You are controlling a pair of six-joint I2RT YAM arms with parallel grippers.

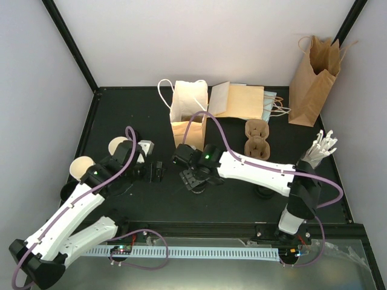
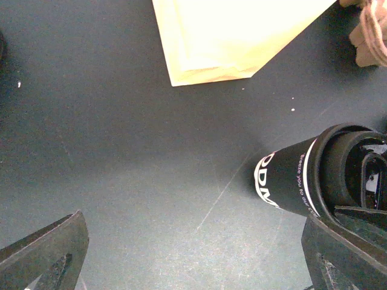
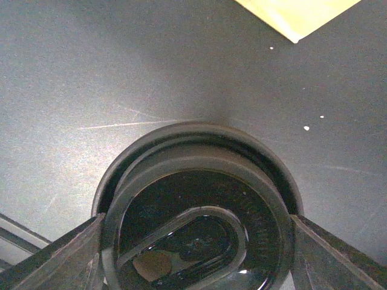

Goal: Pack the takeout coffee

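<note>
Takeout coffee cup (image 2: 289, 181) under inspection: dark-sided with white lettering, closed by a black lid (image 3: 199, 254). It stands upright on the black table (image 1: 121, 115), near the front of the open paper bag (image 1: 188, 106) and apart from it.

Right gripper (image 3: 196, 217): positioned directly above this cup and pointing down, with one finger on each side of the lid. Both fingers (image 3: 54, 257) lie at the lid's rim; whether they press on it or stand just clear cannot be told. The cup's base rests on the table.

Left gripper (image 2: 192, 217): spread wide with nothing between its fingers. It is over bare table just to the left of the same cup and does not touch it.

Other cups: first cream cup (image 1: 81, 168) and second cream cup (image 1: 118, 145) sit beside the left arm, well apart from the open paper bag. The arm partly covers them and their lids cannot be made out.

Surroundings: the open paper bag stands upright at centre rear with its white handles raised. Flat folded bags (image 1: 239, 99) lie just to its right. A pulp cup carrier (image 1: 257, 138) lies in front of those. A tall kraft bag (image 1: 313, 78) stands at the right rear corner, near the wall
</note>
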